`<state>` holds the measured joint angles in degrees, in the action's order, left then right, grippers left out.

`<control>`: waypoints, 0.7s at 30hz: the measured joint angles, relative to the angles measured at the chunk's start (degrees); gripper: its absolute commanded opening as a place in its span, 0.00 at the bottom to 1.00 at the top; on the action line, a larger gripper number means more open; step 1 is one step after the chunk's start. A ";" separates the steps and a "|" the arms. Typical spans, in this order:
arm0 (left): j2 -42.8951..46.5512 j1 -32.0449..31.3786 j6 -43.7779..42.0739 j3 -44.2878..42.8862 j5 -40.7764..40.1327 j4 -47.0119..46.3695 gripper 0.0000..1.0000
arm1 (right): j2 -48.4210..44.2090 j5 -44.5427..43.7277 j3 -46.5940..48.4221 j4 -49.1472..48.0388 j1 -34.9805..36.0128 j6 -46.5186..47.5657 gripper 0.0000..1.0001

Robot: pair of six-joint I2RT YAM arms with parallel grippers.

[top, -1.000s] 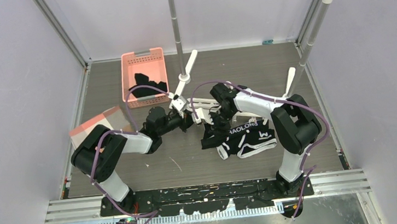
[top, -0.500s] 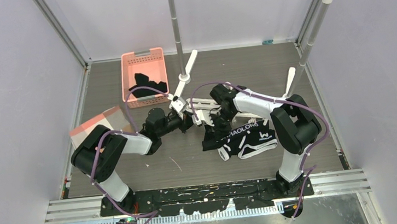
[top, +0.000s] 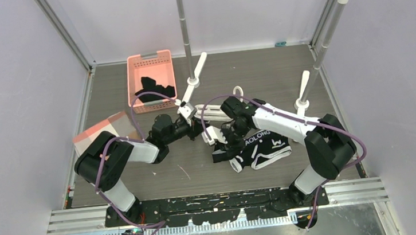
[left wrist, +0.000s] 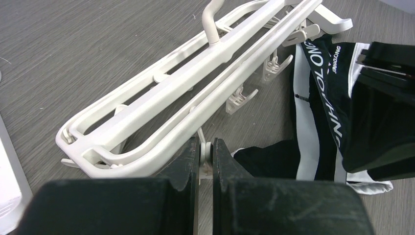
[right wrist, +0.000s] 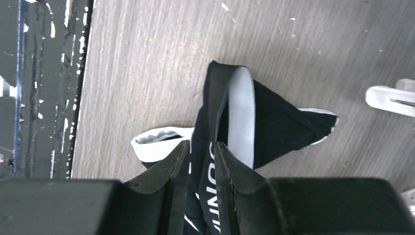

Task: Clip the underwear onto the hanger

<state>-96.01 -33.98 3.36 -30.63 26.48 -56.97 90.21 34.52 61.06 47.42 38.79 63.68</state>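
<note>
At the far left rear a pink basket (top: 148, 56) holds a plain black garment; nearer the middle, the left gripper (left wrist: 205, 147) has its fingers pressed together on one small clip at the near end of the hanger (left wrist: 215, 56); the hanger is a long white plastic frame with a row of clips under its bars and a curved hook on top, and it lies low over the grey wood-grain table (top: 142, 175), between the two arms; just to its right, the right gripper (right wrist: 201, 149) is part open over the waistband of the underwear (top: 263, 145), not yet gripping it; the underwear is a pair of black briefs with white piping at the edges, white capital lettering on the band and a small white W mark; it lies crumpled on the table right of centre, touching the hanger's right end; a grey metal post (top: 324, 31) stands further right.
</note>
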 measured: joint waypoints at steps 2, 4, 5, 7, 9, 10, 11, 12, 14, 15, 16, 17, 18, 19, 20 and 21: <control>0.00 0.00 0.04 0.04 0.17 -0.04 0.00 | -1.11 -0.24 -1.05 0.07 0.79 -0.09 0.31; 0.00 0.00 0.04 0.04 0.33 -0.09 0.00 | -1.68 -0.68 -2.36 0.09 1.68 -0.48 0.30; 0.00 0.00 0.02 0.07 0.33 -0.13 0.00 | -1.81 -0.96 -3.17 0.00 2.16 -0.74 0.30; 0.00 0.00 0.02 0.13 0.35 -0.20 0.00 | -1.86 -1.57 -4.90 -0.02 3.19 -1.29 0.29; 0.00 0.00 0.02 0.26 0.37 -0.24 0.00 | -1.86 -2.14 -6.40 0.07 3.93 -2.08 0.29; 0.00 0.00 0.02 0.42 0.37 -0.28 0.00 | -1.99 -2.25 -6.99 0.04 4.70 -2.47 0.29; 0.00 0.00 0.02 0.55 0.37 -0.31 0.00 | -2.27 -2.36 -7.48 0.02 5.16 -2.80 0.29; 0.00 0.00 0.02 0.68 0.37 -0.35 0.00 | -2.64 -2.38 -7.80 0.02 5.51 -3.06 0.29; 0.00 0.00 0.02 0.92 0.37 -0.57 0.00 | -3.80 -2.40 -8.17 -0.02 6.21 -3.76 0.29; 0.00 0.00 0.02 1.01 0.37 -0.66 0.00 | -4.44 -2.38 -8.26 -0.13 6.49 -4.09 0.29; 0.00 0.00 0.02 1.01 0.37 -0.68 0.00 | -4.92 -2.40 -8.28 -0.24 6.67 -4.37 0.30; 0.00 0.00 0.02 1.01 0.37 -0.68 0.00 | -5.31 -2.38 -8.31 -0.39 6.88 -4.57 0.32; 0.00 0.00 0.00 1.01 0.37 -0.72 0.00 | -5.68 -2.38 -8.35 -0.61 7.02 -4.90 0.36; 0.00 0.00 0.00 1.05 0.37 -0.79 0.00 | -5.99 -2.38 -8.35 -0.74 7.10 -5.14 0.39; 0.00 0.00 0.00 1.09 0.37 -0.94 0.00 | -6.25 -2.38 -8.35 -0.87 7.19 -5.38 0.42; 0.00 0.00 0.00 1.16 0.37 -1.09 0.00 | -6.54 -2.40 -8.35 -1.07 7.26 -5.44 0.45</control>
<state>-96.01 -33.98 3.36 -29.47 26.85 -58.06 83.68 32.12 52.71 46.35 46.04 58.24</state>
